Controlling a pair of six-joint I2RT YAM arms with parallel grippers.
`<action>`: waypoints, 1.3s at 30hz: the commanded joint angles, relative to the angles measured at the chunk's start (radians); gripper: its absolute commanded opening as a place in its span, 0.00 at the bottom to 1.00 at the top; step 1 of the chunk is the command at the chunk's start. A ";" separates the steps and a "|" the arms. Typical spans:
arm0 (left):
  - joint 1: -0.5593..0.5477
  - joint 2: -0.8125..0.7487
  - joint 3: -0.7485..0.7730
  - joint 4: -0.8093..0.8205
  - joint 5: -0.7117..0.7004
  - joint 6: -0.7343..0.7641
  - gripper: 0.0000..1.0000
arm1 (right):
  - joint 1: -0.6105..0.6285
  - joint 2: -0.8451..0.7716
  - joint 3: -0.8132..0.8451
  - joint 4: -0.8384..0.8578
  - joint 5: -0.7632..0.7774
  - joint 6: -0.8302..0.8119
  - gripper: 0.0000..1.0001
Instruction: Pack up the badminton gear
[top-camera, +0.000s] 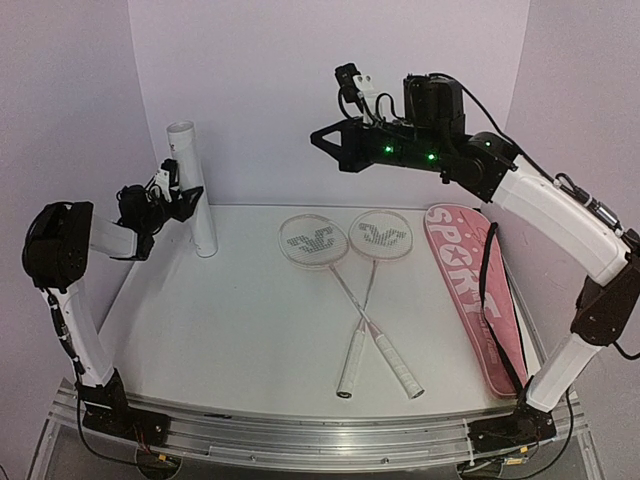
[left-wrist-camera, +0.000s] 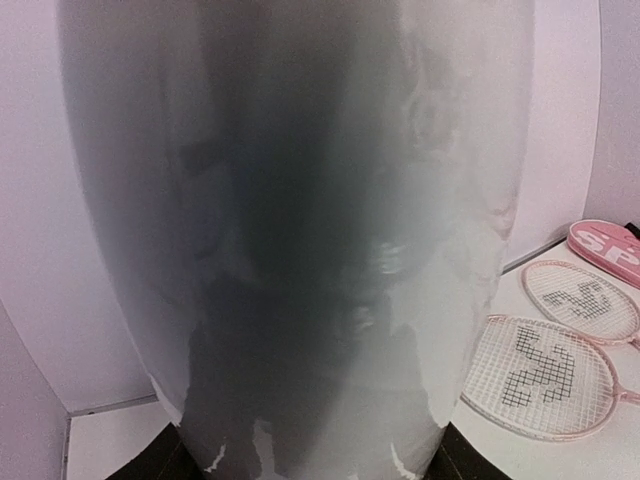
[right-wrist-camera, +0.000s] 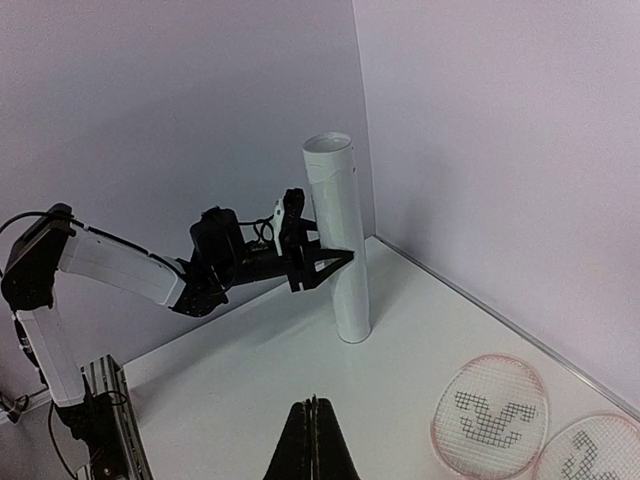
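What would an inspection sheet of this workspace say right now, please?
Surface: white table, flat.
Job's things: two rackets lie mid-table, shafts crossed; no shuttlecocks seen.
Clutter: pink bag flat along the right side; white tube upright at far left.
Grippers: left gripper clasps the white tube; right gripper shut, empty, raised above the table.
Cables: loose leads by the left base.
Surroundings: plain walls; nothing else seen.
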 joint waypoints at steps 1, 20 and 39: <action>0.007 0.009 -0.023 0.060 0.051 -0.032 0.38 | -0.003 0.009 0.045 0.034 -0.024 0.005 0.00; 0.048 -0.057 -0.049 -0.005 0.153 -0.005 1.00 | -0.028 0.011 0.049 -0.002 0.063 0.052 0.03; 0.054 -0.295 -0.057 -0.637 -0.014 -0.077 1.00 | -0.794 0.008 -0.501 -0.607 0.249 0.444 0.82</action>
